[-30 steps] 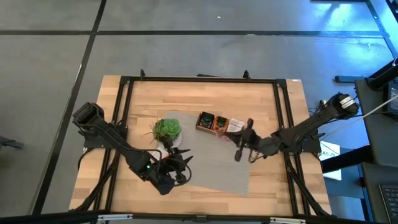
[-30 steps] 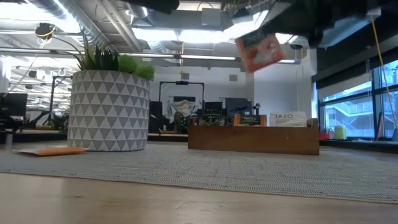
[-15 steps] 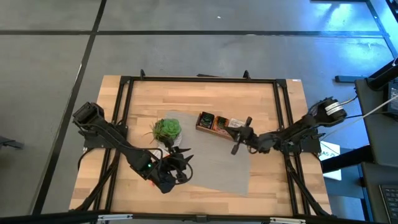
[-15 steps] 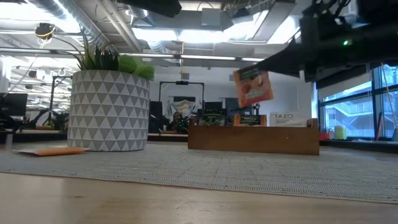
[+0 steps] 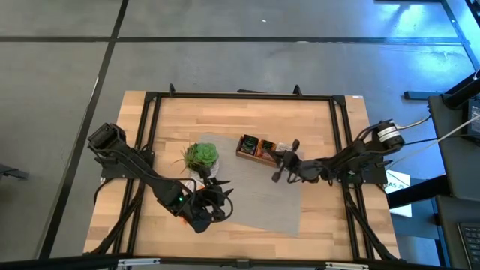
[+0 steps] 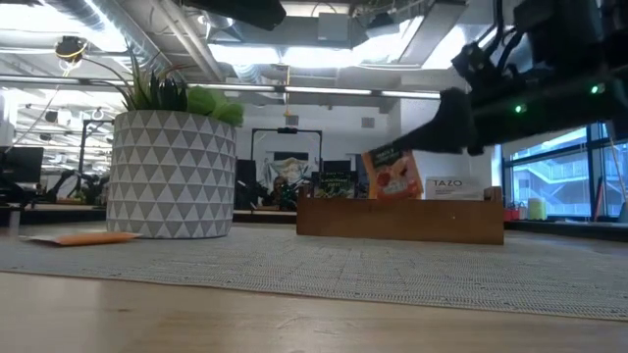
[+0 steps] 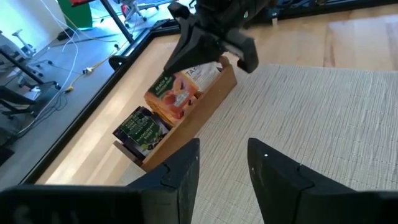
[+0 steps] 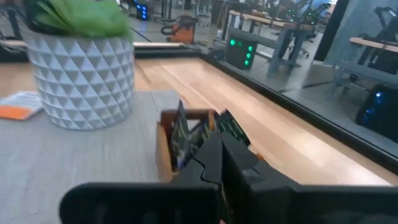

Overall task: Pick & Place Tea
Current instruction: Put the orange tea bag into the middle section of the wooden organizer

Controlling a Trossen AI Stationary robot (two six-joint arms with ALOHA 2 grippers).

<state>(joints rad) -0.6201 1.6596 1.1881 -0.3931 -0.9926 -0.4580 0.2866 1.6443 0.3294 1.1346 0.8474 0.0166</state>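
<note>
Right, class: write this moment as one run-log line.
right gripper: shut on orange-red tea sachet | above brown wooden box, middle compartment | left gripper: open, waiting near potted plant

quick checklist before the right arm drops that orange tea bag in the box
1. Right gripper shut on the orange tea sachet: ok.
2. Sachet over the wooden box, middle compartment: ok.
3. Sachet already down inside the box: not yet.
4. Sachet upright: not ok, tilted in the low view.
5. Left gripper away from the box: ok.
6. Potted plant out of the path: ok.
</note>
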